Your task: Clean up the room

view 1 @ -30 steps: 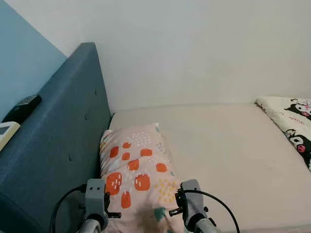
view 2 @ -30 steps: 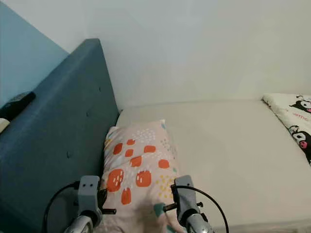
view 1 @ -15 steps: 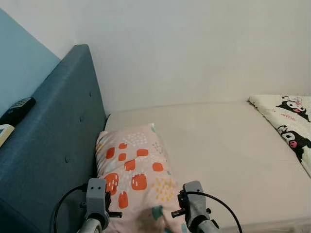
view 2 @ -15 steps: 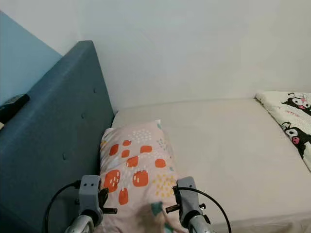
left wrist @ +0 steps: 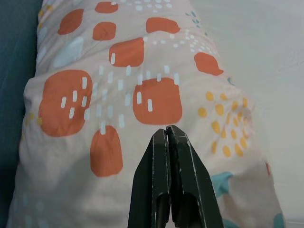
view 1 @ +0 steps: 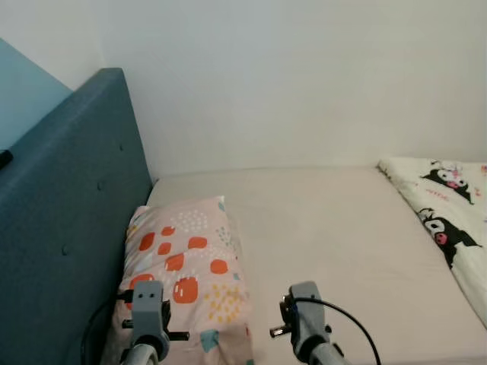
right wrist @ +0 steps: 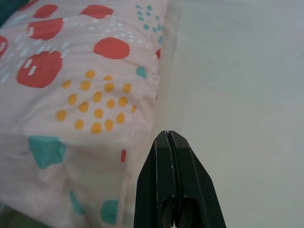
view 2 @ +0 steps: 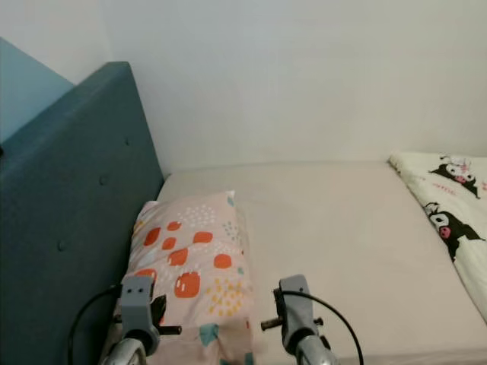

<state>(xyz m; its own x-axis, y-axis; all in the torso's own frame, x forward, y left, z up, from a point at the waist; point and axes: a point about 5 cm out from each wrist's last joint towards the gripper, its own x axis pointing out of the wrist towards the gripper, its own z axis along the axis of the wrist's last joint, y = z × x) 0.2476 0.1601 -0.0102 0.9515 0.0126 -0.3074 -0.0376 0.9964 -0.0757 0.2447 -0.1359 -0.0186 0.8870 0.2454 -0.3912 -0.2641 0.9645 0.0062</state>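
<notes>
Left gripper (left wrist: pixel 167 135) jaws pressed tight together, holding nothing, over spotty pillow (view 1: pixel 183 258), right gripper (right wrist: pixel 169 140) jaws also closed tight & empty, by pillow's edge, pillow on bed (view 1: pixel 327 228) next to blue headboard (view 1: pixel 68 205), cartoon blanket (view 1: pixel 449 205) at far right

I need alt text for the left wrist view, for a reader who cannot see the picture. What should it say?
The left hand, its two black fingers pressed together, points over a pale pink pillow printed with orange blotches, yellow dots and teal shapes. A dark blue headboard borders the pillow on one side, and a plain cream mattress lies on the other.
</notes>
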